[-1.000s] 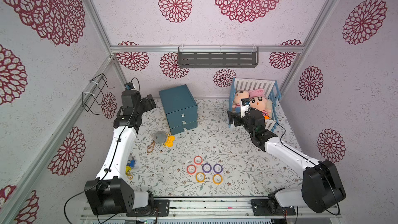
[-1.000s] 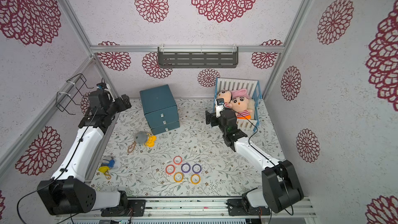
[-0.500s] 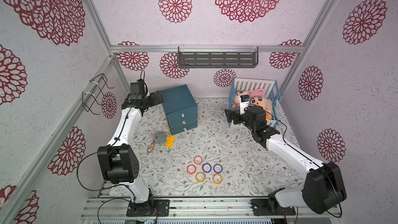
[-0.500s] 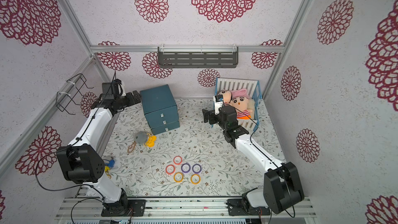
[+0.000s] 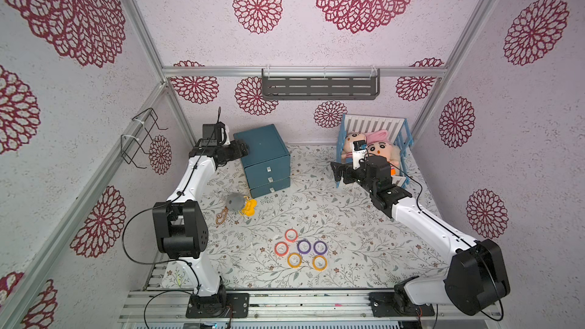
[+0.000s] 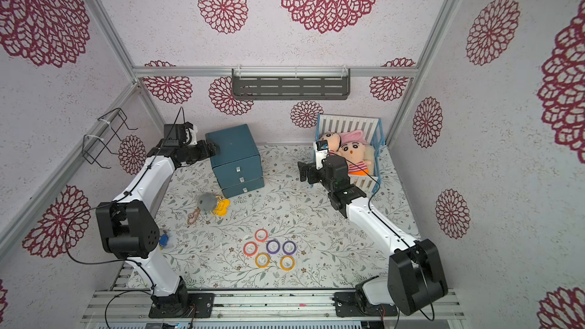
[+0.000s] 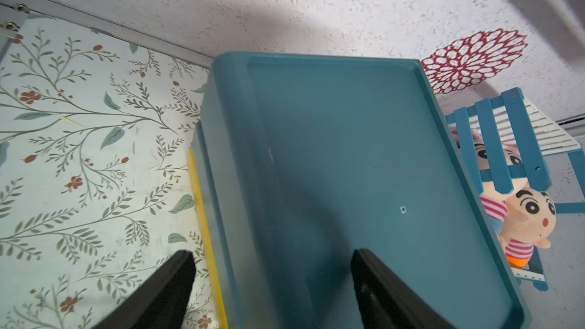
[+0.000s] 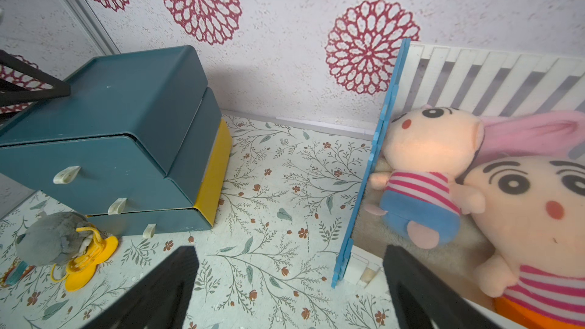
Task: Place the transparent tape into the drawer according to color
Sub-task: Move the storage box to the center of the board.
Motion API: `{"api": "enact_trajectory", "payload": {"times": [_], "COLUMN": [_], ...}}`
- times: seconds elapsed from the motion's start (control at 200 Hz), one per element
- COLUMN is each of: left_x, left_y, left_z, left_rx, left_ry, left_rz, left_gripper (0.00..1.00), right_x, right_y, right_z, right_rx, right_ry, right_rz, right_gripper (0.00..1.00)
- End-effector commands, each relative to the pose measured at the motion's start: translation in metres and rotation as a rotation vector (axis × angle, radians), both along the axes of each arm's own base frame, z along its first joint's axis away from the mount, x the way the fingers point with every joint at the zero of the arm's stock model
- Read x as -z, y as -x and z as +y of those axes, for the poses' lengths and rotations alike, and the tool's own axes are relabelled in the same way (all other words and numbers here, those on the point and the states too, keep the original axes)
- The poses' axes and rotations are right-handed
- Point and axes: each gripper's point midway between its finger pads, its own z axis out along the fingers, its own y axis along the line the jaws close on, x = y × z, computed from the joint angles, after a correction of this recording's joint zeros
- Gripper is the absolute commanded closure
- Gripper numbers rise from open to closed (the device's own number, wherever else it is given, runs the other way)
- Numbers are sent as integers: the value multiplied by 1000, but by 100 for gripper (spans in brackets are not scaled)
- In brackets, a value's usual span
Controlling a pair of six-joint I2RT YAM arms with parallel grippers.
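Note:
Six transparent tape rings lie in a cluster on the mat near the front: two red-orange (image 5: 291, 235) (image 5: 281, 248), two purple (image 5: 303, 246) (image 5: 320, 247), two yellow (image 5: 294, 260) (image 5: 319, 262). The teal drawer cabinet (image 5: 265, 156) (image 7: 348, 169) (image 8: 120, 140) stands at the back left with its three drawers closed. My left gripper (image 5: 243, 148) (image 7: 272, 253) is open and straddles the cabinet's upper left edge, one finger over the top, one beside it. My right gripper (image 5: 335, 169) (image 8: 289, 254) hangs open and empty over the mat beside the crib.
A blue-and-white crib (image 5: 373, 128) holding plush dolls (image 8: 424, 166) stands at the back right. A grey plush (image 5: 235, 201) and a yellow toy (image 5: 249, 209) lie in front of the cabinet. A dark shelf (image 5: 319, 88) hangs on the back wall, a wire rack (image 5: 139, 140) on the left wall.
My left arm has swung from the left wall across to the cabinet, bringing its gripper onto the cabinet's top edge. The right gripper has hardly moved. The rings have not moved.

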Motion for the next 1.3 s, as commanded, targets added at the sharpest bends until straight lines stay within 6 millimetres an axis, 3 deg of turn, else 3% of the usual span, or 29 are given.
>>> {"api": "enact_trajectory", "payload": {"times": [0.0,0.455,0.761,1.086,1.161,1.296], "left_x": [-6,16,30,37,38,25], "left_y": [-3,7,22,41,43,41], "left_z": [-17,-76,-118,-157,-162,-153], "left_rx": [48,210,320,405,414,369], "left_ry": [11,-6,4,26,17,-22], "left_rz": [-12,43,87,109,113,87], "left_gripper": [20,48,51,53,50,21], "right_x": [-28,-31,-30,-38,-41,-46], "right_y": [6,11,8,-12,-17,-32], "right_z": [-5,-8,0,27,32,45], "right_rx": [22,27,-5,-93,-106,-145], "right_ry": [-42,-40,-70,-134,-143,-170], "right_rz": [-62,-71,-63,-41,-44,-25], "right_gripper": [1,1,1,1,1,1]}}
